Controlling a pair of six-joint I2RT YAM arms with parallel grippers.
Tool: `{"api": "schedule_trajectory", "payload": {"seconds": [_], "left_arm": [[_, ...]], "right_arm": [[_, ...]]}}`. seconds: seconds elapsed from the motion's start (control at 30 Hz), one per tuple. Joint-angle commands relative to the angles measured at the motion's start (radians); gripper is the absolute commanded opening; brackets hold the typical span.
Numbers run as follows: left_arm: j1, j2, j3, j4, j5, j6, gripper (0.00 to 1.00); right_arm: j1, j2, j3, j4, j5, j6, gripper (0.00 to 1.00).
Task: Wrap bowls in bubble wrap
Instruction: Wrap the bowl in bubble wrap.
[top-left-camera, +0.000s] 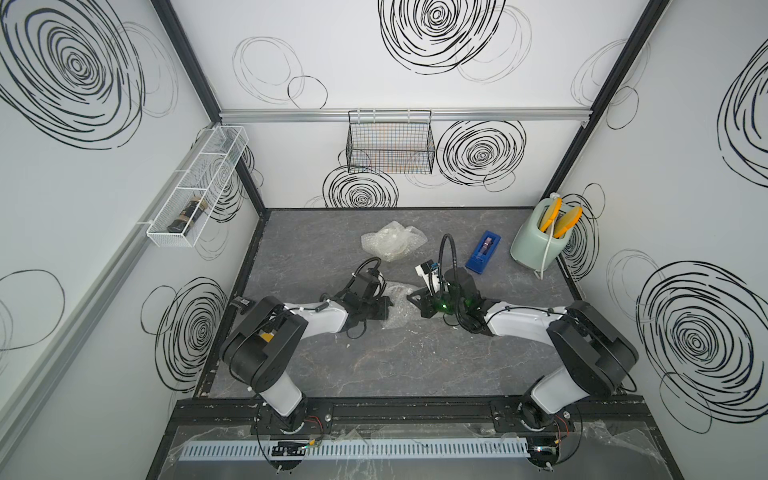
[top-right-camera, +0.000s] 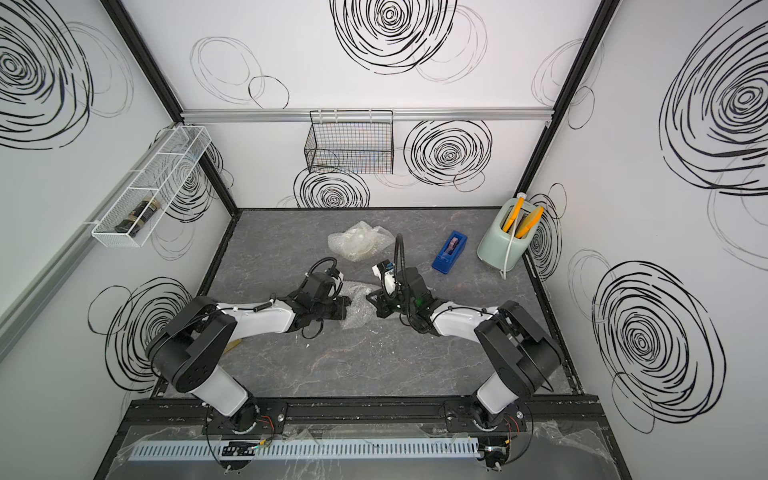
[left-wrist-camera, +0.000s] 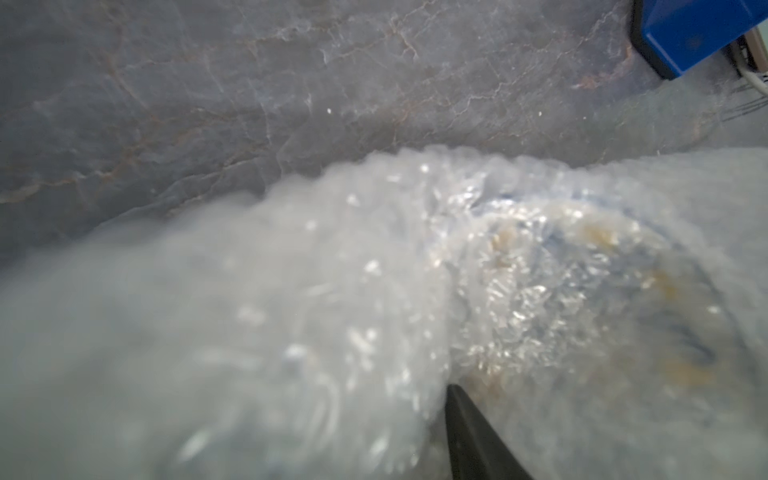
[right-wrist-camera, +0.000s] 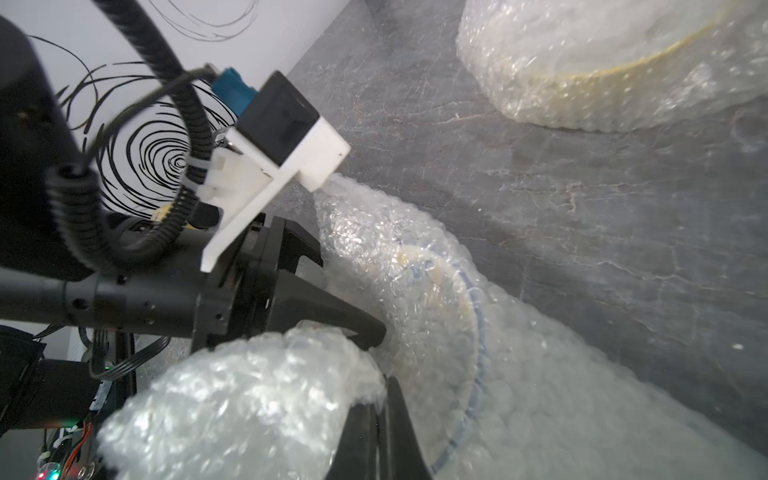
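Right wrist: two bubble-wrapped bowls (right-wrist-camera: 590, 79) (right-wrist-camera: 440, 299)

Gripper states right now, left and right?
Left gripper: at the bubble wrap, half open.
Right gripper: shut on the bubble wrap.

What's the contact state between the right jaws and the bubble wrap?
Touching. The right wrist view shows the right gripper, jaws shut on a bunched fold of the bubble wrap.

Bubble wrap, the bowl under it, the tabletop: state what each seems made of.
The bubble wrap: clear, glossy plastic film; round air cells glint.
The bowl under it: probably glazed ceramic; smooth cream surface, blue rim line.
The tabletop: matte grey, stone-veined, possibly printed laminate.
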Motion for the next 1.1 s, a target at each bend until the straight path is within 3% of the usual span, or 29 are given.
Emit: {"api": "schedule_trajectory", "payload": {"seconds": [0.0,0.43,0.63,0.9,1.07], "left_arm": [[-0.009,-0.026,-0.017,0.025,0.019,0.014,0.51],[-0.014,-0.071,-0.032,0.009,0.006,-0.005,0.54],[0.026,-0.164,-0.068,-0.038,-0.057,-0.057,0.76],[0.079,-0.357,-0.161,-0.007,-0.028,-0.129,0.98],[0.075,-0.523,-0.242,0.101,0.107,-0.146,0.97]], "right_arm": [[-0.004,0.065,0.056,-0.056,-0.018,0.027,0.00],[-0.002,0.176,0.115,-0.130,-0.032,0.026,0.00],[-0.004,0.178,0.124,-0.151,-0.029,0.024,0.00],[-0.003,0.182,0.151,-0.188,-0.026,0.030,0.00],[-0.002,0.184,0.158,-0.197,-0.033,0.032,0.00]]}}
